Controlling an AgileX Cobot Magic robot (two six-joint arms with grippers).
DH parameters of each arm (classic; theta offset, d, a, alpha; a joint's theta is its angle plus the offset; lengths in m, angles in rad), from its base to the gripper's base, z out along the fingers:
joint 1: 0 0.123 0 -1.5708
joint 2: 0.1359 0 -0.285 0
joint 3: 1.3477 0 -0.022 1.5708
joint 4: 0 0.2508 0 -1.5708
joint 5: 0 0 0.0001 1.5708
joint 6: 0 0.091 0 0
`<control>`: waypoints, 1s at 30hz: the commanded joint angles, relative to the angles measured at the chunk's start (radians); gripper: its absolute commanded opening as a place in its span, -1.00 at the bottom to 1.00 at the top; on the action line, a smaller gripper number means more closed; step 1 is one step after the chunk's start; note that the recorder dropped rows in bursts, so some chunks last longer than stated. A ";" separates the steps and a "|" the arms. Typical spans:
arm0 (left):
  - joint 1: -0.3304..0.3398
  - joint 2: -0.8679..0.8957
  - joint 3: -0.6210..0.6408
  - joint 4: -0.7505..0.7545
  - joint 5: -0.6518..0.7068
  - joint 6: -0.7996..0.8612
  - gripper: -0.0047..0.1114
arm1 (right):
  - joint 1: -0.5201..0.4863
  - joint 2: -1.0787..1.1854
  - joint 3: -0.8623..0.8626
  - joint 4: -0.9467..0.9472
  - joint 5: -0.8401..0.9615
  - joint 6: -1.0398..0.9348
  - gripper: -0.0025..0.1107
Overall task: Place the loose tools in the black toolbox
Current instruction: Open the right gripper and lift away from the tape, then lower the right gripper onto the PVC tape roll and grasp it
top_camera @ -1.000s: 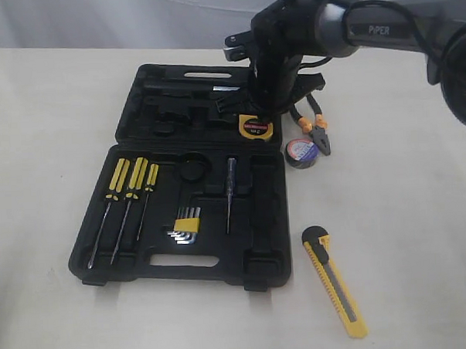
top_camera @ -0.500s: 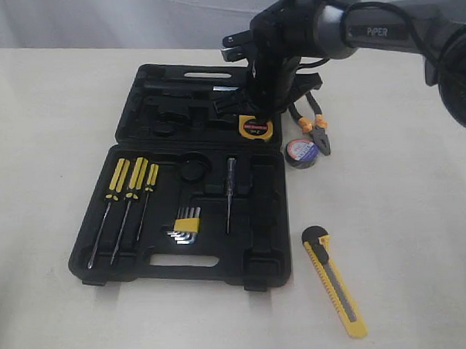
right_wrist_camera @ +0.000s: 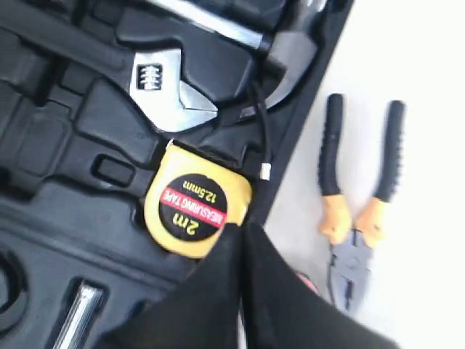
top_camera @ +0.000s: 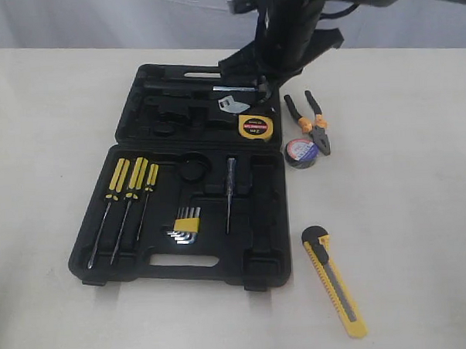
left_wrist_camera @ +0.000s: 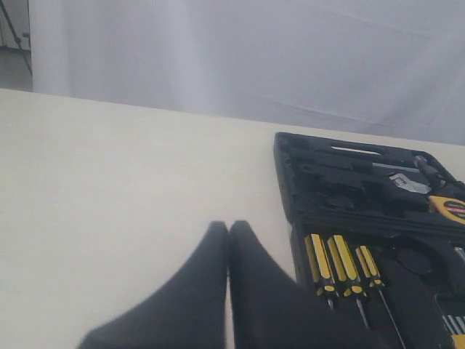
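Observation:
The yellow-black tape measure (top_camera: 255,125) (right_wrist_camera: 196,209) lies in the far half of the open black toolbox (top_camera: 148,265), near its right edge. My right gripper (right_wrist_camera: 241,227) is shut and empty, hovering above the tape measure; its arm (top_camera: 288,25) is raised over the toolbox's far right corner. The orange-and-black pliers (top_camera: 312,123) (right_wrist_camera: 356,211) and the dark tape roll (top_camera: 301,151) lie on the table just right of the toolbox. Further forward lies the yellow utility knife (top_camera: 334,281). My left gripper (left_wrist_camera: 227,227) is shut and empty, high over the table left of the toolbox (left_wrist_camera: 290,189).
Three yellow-handled screwdrivers (top_camera: 129,179) (left_wrist_camera: 338,262), a hex key set (top_camera: 187,225) and a thin test pen (top_camera: 229,192) sit in the near half of the toolbox. An adjustable wrench (right_wrist_camera: 171,87) lies in the far half. A white curtain (left_wrist_camera: 254,51) stands behind the table.
The right arm has risen from just over the tape measure. The tape measure stays in the toolbox. The other tools have not moved.

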 commanded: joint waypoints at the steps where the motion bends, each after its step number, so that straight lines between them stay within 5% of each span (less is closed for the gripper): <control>1: -0.006 0.004 -0.005 0.005 0.001 0.000 -0.92 | 0.001 -0.126 0.075 -0.001 0.052 -0.032 -0.96; 14: -0.006 0.004 -0.005 0.005 0.001 0.000 -0.92 | -0.040 -0.376 0.585 0.021 -0.150 -0.032 -0.96; 20: -0.006 0.004 -0.005 0.005 0.001 0.000 -0.92 | -0.044 -0.283 0.550 0.029 -0.175 -0.050 -0.96; 26: -0.006 0.004 -0.005 0.005 0.001 0.000 -0.92 | -0.161 -0.180 0.425 0.431 -0.135 -0.449 -0.96; 30: -0.006 0.004 -0.005 -0.004 0.001 0.000 -0.92 | -0.194 -0.140 0.382 0.405 -0.131 -0.537 -0.96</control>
